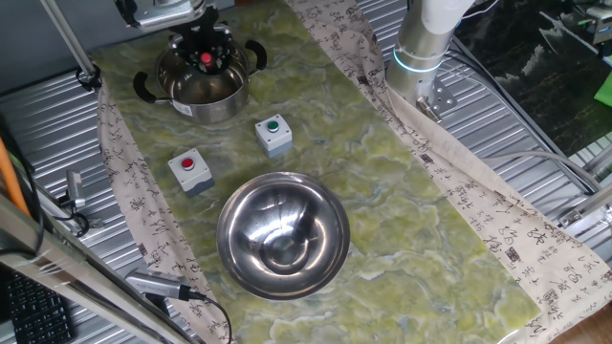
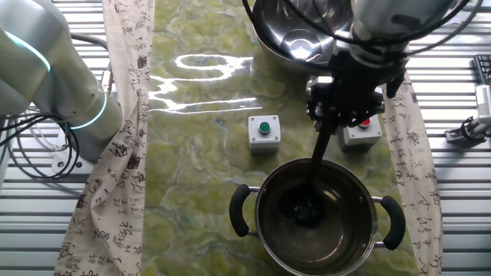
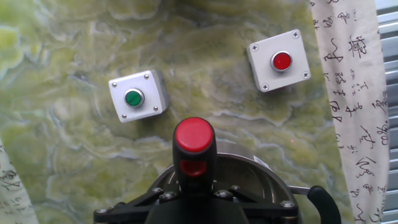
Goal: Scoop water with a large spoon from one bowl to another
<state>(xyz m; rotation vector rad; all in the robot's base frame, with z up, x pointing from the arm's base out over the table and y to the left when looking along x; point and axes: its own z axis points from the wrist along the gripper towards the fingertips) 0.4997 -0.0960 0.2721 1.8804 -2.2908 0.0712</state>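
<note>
- Two bowls sit well apart; the gripper (image 2: pixel 335 103) holds the large spoon (image 2: pixel 316 165) tight, its scoop down inside the pot (image 2: pixel 322 253).
- Water could spill on the cloth (image 1: pixel 402 191) or the button boxes (image 1: pixel 189 168) if the spoon tips before reaching the wide shiny bowl (image 1: pixel 239 250).

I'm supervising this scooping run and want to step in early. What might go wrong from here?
The spoon is dipped in the handled pot, while the wide bowl sits across the mat. Two button boxes, green and red, lie between them, so carried water may drip on them. Lifting off-centre might catch the pot's rim.
</note>
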